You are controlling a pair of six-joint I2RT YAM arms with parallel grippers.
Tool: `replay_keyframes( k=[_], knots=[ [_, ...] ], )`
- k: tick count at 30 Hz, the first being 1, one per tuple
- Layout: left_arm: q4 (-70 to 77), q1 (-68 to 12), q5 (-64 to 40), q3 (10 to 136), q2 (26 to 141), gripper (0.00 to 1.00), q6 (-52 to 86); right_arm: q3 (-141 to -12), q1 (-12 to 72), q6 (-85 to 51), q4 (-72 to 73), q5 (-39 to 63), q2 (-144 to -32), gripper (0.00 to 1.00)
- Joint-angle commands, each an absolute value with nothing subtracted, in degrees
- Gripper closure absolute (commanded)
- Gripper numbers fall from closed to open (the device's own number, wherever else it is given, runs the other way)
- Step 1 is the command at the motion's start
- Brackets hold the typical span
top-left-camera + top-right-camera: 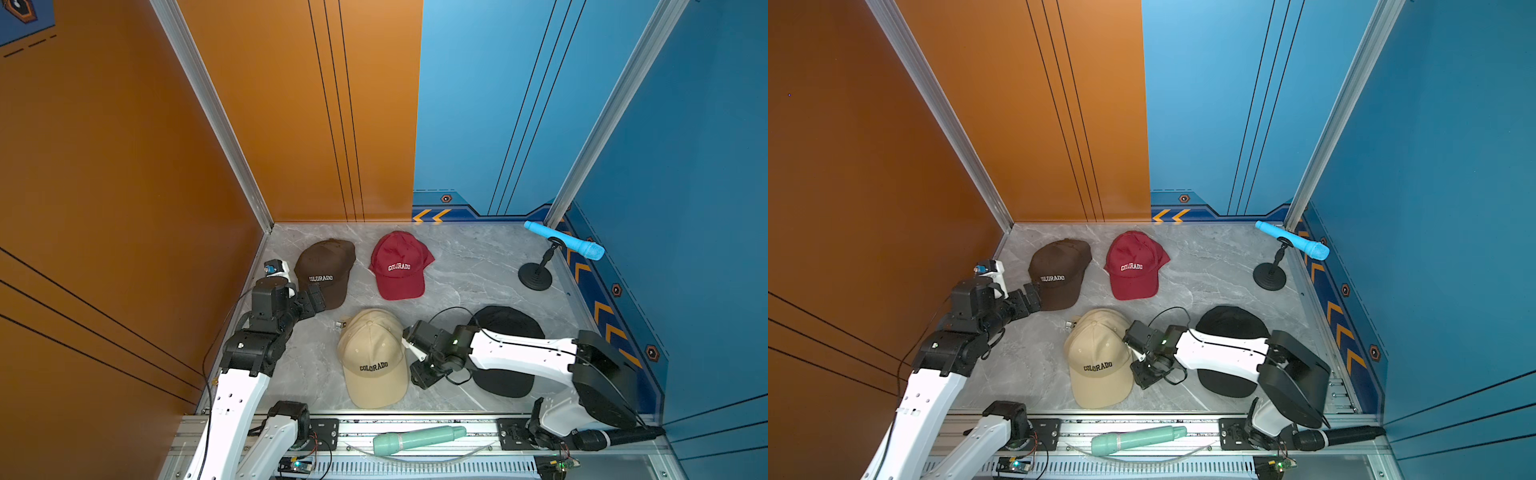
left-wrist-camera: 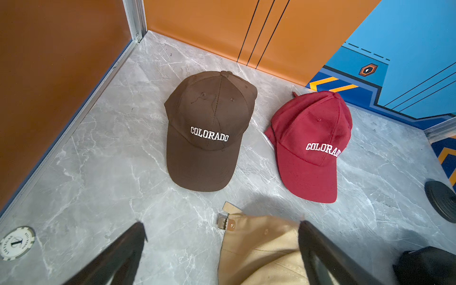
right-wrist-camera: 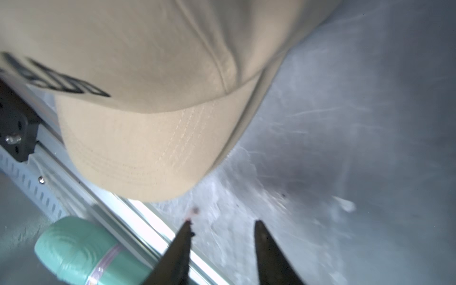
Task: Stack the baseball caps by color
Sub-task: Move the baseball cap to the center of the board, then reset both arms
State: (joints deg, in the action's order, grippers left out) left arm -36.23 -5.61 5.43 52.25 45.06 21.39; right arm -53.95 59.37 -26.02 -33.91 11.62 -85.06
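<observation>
Brown caps (image 1: 326, 270), red caps (image 1: 399, 266), beige caps (image 1: 374, 357) and black caps (image 1: 507, 324) lay apart on the bench (image 1: 478, 270), seemingly one pile per colour. The left tool (image 2: 222, 223) and right tool (image 3: 223, 222) stood spread and empty, so stacking looked done.

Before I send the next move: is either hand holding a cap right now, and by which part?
Nothing is held. The left hand is open and empty. The right hand is open next to the beige cap, with nothing between its fingers.
</observation>
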Motion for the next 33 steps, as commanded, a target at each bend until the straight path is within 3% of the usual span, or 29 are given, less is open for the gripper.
replay_keyframes(
  k=[1, 2, 7, 12, 16, 19, 25, 33],
  knots=[
    [-35.8, -5.2, 4.6, 53.7, 46.5, 0.02, 19.6, -56.2, 54.0, -19.7, -42.5, 7.3, -76.3, 0.10],
    [-35.8, -5.1, 4.8, 54.0, 47.0, 0.02, 19.4, -56.9, 51.3, -18.2, -43.8, 7.1, -73.9, 0.00],
    [-35.8, -4.7, 7.7, 50.6, 45.3, 0.02, 19.0, -60.8, 36.7, -12.2, -46.9, 3.3, -66.7, 0.00],
    [-33.9, -5.3, 14.1, 40.2, 37.2, 0.02, 15.2, -58.7, 27.1, -8.8, -40.9, -4.2, -62.0, 0.00],
    [-25.4, -6.4, 25.1, 35.5, 33.4, 0.02, 9.9, -54.7, 15.8, -10.6, -34.3, -1.2, -61.9, 0.00],
    [-18.1, -6.3, 24.8, 30.3, 32.5, 0.02, 5.6, -52.4, 9.9, -10.8, -29.7, 2.1, -62.9, 0.00],
    [-2.9, -6.0, 21.8, 25.3, 42.6, 0.02, 3.1, -50.0, 2.5, -7.8, -24.2, 1.5, -64.9, 0.00],
    [10.4, -4.0, 20.7, 25.0, 58.0, 0.02, 0.7, -40.3, -3.7, -8.1, -2.8, 3.9, -66.4, 0.00]
  ],
)
